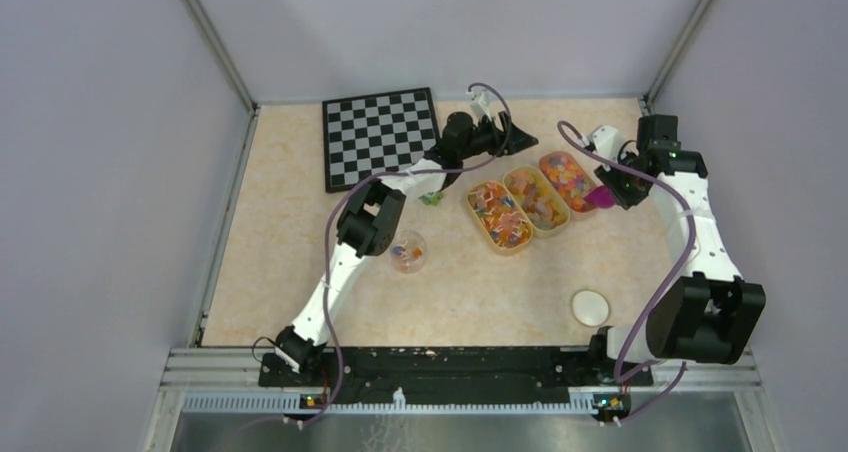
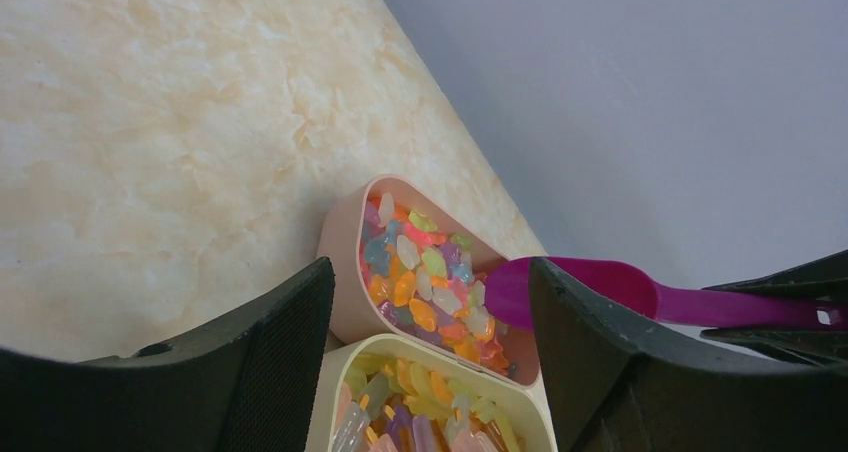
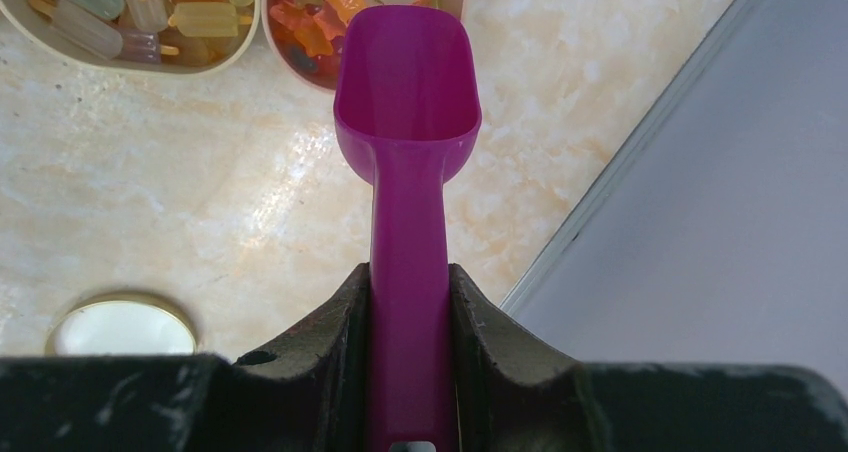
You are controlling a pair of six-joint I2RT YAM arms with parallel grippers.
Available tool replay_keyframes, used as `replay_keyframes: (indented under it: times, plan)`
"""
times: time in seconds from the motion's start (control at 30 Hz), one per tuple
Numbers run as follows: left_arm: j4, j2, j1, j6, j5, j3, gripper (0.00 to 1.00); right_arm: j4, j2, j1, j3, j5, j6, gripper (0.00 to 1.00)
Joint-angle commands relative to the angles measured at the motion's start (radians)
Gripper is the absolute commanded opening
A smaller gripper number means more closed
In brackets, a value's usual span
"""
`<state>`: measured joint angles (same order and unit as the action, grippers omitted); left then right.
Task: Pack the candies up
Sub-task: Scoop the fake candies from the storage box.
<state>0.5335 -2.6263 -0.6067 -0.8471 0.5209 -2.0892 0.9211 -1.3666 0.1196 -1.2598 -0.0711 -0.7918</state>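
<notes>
Three oblong beige trays (image 1: 475,212) hold the candies (image 1: 565,179), tiny multicoloured pieces. A small clear cup (image 1: 408,252) holds a few more. My right gripper (image 1: 618,186) is shut on the handle of a magenta scoop (image 1: 601,197). In the right wrist view the scoop (image 3: 408,82) is empty, its tip over the near end of the right-hand tray (image 3: 300,72). My left gripper (image 1: 522,137) is open and empty behind the trays. In its wrist view it hangs (image 2: 430,372) above the candies (image 2: 425,277), with the scoop (image 2: 575,284) at their right.
A checkerboard (image 1: 380,137) lies at the back left. A small green block (image 1: 432,198) sits left of the trays. A round white lid (image 1: 590,307) lies at the front right, also in the right wrist view (image 3: 122,324). Walls close in behind and at both sides.
</notes>
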Motion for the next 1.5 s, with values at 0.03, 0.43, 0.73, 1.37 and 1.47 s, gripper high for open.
replay_keyframes:
  times: [0.03,0.43,0.73,1.37,1.47]
  plan:
    - [0.14,-0.085,-0.013,-0.146,0.006,-0.102,0.76,-0.11,-0.003,-0.014,0.044,-0.008,-0.073,0.0]
    - [0.162,-0.171,-0.042,-0.214,-0.005,-0.172,0.77,-0.324,0.073,-0.02,0.206,-0.073,-0.109,0.0]
    - [0.168,-0.172,-0.061,-0.212,0.002,-0.17,0.77,-0.479,0.116,-0.018,0.317,-0.111,-0.124,0.0]
    - [0.177,-0.181,-0.086,-0.214,0.009,-0.158,0.76,-0.66,0.14,0.0,0.434,-0.228,-0.125,0.0]
    - [0.177,-0.181,-0.087,-0.214,0.008,-0.157,0.76,-0.715,0.146,0.007,0.46,-0.258,-0.108,0.0]
